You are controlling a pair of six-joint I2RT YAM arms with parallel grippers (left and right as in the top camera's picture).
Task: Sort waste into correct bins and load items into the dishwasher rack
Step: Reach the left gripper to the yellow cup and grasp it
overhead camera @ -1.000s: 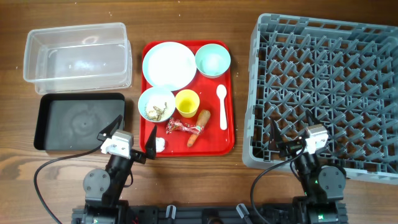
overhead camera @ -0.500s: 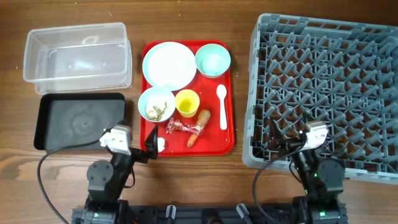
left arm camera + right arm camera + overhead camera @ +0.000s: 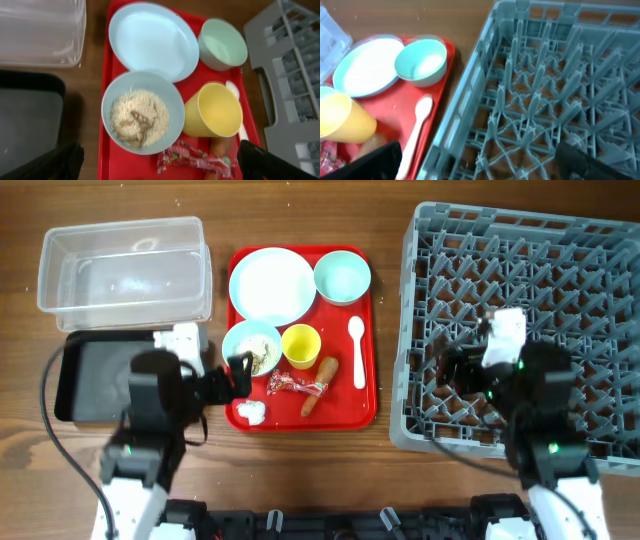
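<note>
On the red serving tray (image 3: pixel 367 385) lie a white plate (image 3: pixel 272 284), a pale green bowl (image 3: pixel 342 276), a small bowl (image 3: pixel 252 348) with beige scraps (image 3: pixel 140 119), a yellow cup (image 3: pixel 300 345), a white spoon (image 3: pixel 358 350), a candy wrapper (image 3: pixel 296 385), a carrot (image 3: pixel 318 383) and a tissue (image 3: pixel 250 412). The clear tub (image 3: pixel 120 265) and the black tray (image 3: pixel 100 375) are left of it. The grey rack (image 3: pixel 540 320) is on the right. My left gripper (image 3: pixel 232 375) is open and empty above the tray's left side, at the left edge of the bowl with scraps. My right gripper (image 3: pixel 462 370) is open and empty above the rack's front left part (image 3: pixel 540 105).
The red tray's right edge lies close to the rack's left wall (image 3: pixel 462 100). The spoon (image 3: pixel 415 127) lies along that edge. Bare wooden table (image 3: pixel 300 470) runs along the front, with the arms' black cables over it.
Both arms have moved a little forward: the left over the red tray's near-left part, the right over the rack's front left.
</note>
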